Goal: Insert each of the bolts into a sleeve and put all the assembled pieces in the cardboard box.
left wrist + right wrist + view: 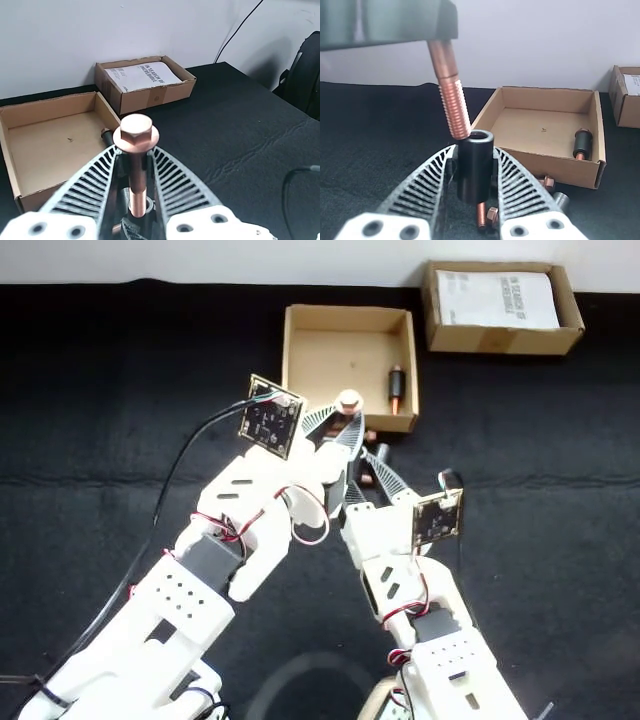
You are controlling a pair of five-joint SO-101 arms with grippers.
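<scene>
High: we noted the arms beside the open brown cardboard box (pixel 330 365).
Left wrist: left end effector (pixel 135 150) pinched the copper hex-head bolt (pixel 136 132), head up.
Right wrist: right end effector (pixel 474 149) pinched the black cylindrical sleeve (pixel 475 172). The bolt tip sat at its rim, so we judged centring was needed before lowering.

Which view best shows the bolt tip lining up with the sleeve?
The right wrist view: the threaded tip of the bolt sits at the rim of the sleeve. The left wrist view looks along the bolt from its head and shank. The high view shows its head from above.
</scene>
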